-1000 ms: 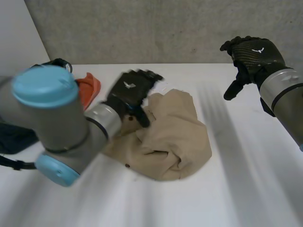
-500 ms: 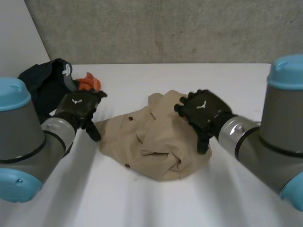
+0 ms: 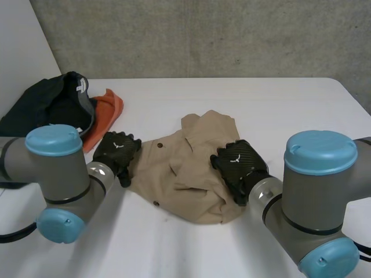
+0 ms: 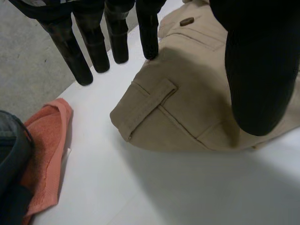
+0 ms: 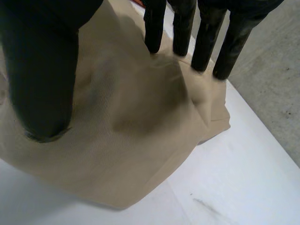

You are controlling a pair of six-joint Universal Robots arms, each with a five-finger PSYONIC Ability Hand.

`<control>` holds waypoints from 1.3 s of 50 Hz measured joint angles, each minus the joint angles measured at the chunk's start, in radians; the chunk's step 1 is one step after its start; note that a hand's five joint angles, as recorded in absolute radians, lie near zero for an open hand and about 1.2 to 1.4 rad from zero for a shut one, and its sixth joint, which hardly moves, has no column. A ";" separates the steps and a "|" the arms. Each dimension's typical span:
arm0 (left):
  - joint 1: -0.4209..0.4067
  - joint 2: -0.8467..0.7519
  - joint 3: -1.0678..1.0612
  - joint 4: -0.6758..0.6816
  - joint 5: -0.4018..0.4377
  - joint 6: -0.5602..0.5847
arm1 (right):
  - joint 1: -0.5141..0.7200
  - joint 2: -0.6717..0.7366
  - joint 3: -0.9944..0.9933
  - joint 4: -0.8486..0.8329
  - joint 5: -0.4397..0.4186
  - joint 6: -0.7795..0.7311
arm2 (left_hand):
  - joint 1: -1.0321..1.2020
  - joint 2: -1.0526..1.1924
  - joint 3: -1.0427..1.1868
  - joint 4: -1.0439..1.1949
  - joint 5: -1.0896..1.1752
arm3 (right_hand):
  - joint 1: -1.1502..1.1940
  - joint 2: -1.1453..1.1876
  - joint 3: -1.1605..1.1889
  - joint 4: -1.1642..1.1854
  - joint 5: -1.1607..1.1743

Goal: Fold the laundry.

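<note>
Crumpled beige fabric garment [image 3: 191, 174] mid white tabletop [image 3: 278, 110]. Left hand [image 3: 116, 152] at its waistband corner, fingers [image 4: 117, 42] straight, released, one tip touching cloth. Right hand [image 3: 236, 165] on the opposite side, fingers [image 5: 154, 28] straight, resting on fabric, grasping nothing.

Right hand [image 3: 236, 168] has come down from high at the far right onto the right side of the tan trousers [image 3: 185, 174], fingers straight on the cloth. Left hand [image 3: 116, 153] has pulled back from the middle to the waistband corner.
</note>
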 measured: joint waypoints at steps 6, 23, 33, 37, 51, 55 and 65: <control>-0.020 -0.051 0.046 0.008 -0.004 0.037 | -0.007 0.011 -0.008 -0.021 0.000 0.001 | 0.311 0.310 0.301 0.304 0.289 | 0.481 0.613 0.589 0.591 0.573; -0.092 0.296 0.114 0.009 -0.045 -0.024 | -0.072 -0.170 -0.148 -0.032 0.007 0.005 | 0.735 0.833 0.812 0.832 0.763 | 0.592 0.735 0.730 0.744 0.723; -0.100 0.528 0.124 0.038 -0.052 -0.142 | -0.153 -0.262 -0.269 0.067 0.013 0.063 | 0.760 0.836 0.818 0.838 0.789 | 0.592 0.735 0.730 0.744 0.725; -0.092 0.506 0.138 0.041 -0.053 -0.144 | -0.145 -0.243 -0.245 0.167 -0.007 0.085 | 0.760 0.837 0.818 0.838 0.789 | 0.403 0.553 0.550 0.561 0.560; -0.022 0.342 0.353 0.139 -0.111 -0.010 | -0.144 -0.178 -0.184 0.291 -0.095 0.204 | 0.770 0.837 0.818 0.838 0.789 | -0.193 -0.221 -0.230 -0.211 -0.191; -0.050 0.327 0.374 0.192 -0.107 -0.005 | -0.182 -0.188 -0.185 0.265 -0.086 0.219 | 0.771 0.837 0.818 0.838 0.789 | -0.193 -0.221 -0.230 -0.211 -0.191; -0.292 0.159 0.314 0.216 0.024 -0.013 | -0.216 -0.200 -0.141 0.254 -0.082 0.221 | 0.773 0.833 0.816 0.837 0.789 | -0.193 -0.221 -0.230 -0.211 -0.191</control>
